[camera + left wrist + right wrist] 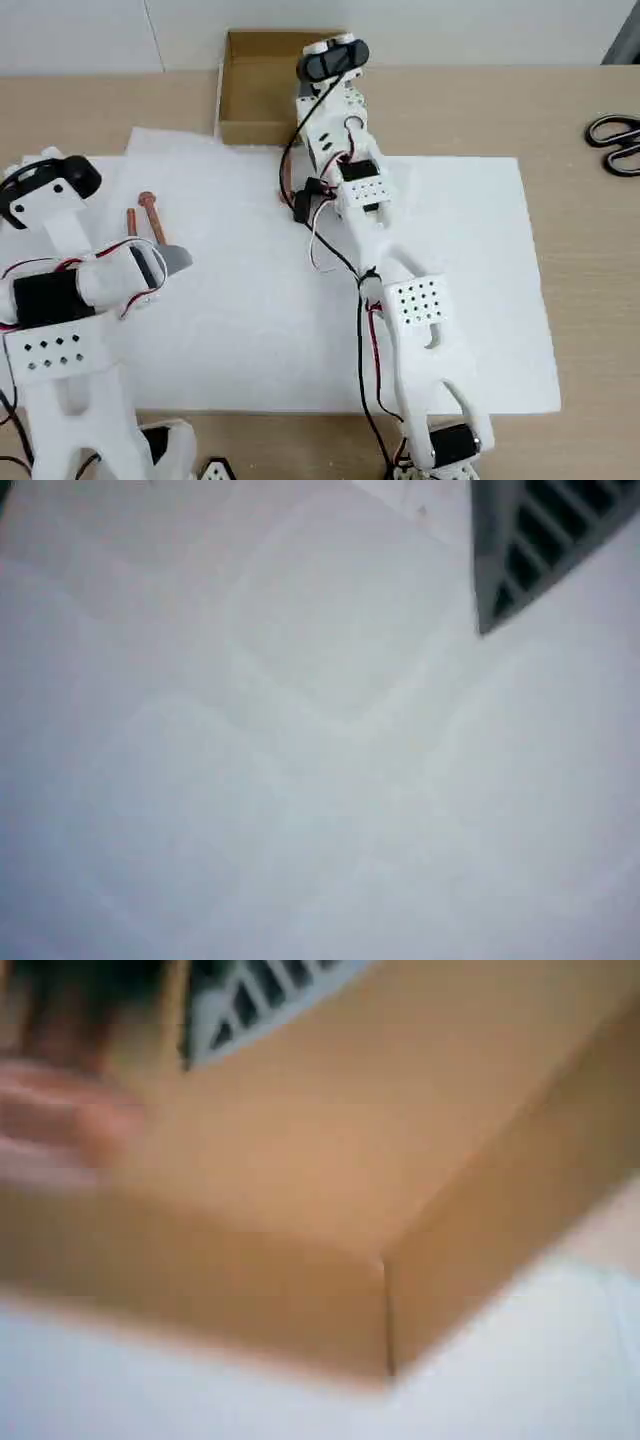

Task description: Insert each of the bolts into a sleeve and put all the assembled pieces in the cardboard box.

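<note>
High view. Item: my left pincer (pixel 170 258), low over the white foam sheet (pixel 250 340) that covers the middle of the table (pixel 590 300). Whether it is wide, narrow or holding, I cannot tell. Item: two bolts (pixel 150 215), copper-coloured and slim, the longer with a round head at its far end and the shorter lying beside it. Both rest on the foam sheet just beyond my left pincer, apart from it. Item: my right pincer (pixel 292 172), hanging over the right part of the cardboard box (pixel 235 95). The box is plain brown, open-topped and shallow, and stands beneath this pincer at the sheet's far edge. Item: a copper-brown piece (pixel 287 182), thin and upright, on the sheet in front of the box, apart from my right pincer. I cannot tell whether it is a bolt or a sleeve. Item: scissors (pixel 615 142), dark-handled, well apart from my right pincer on bare table. Left wrist view. Item: my left pincer (pixel 530 550), seen as a grey ribbed part with the foam sheet (pixel 300 780) close beneath it; its state is again not to be told. Right wrist view. Item: my right pincer (pixel 260 1000), grey and ribbed, close over a corner of the cardboard box (pixel 300 1190), with the foam sheet (pixel 560 1360) just outside that corner. Item: a blurred pinkish shape (pixel 60 1130) beside this pincer, too smeared to identify. The state of my right pincer I cannot tell.
</note>
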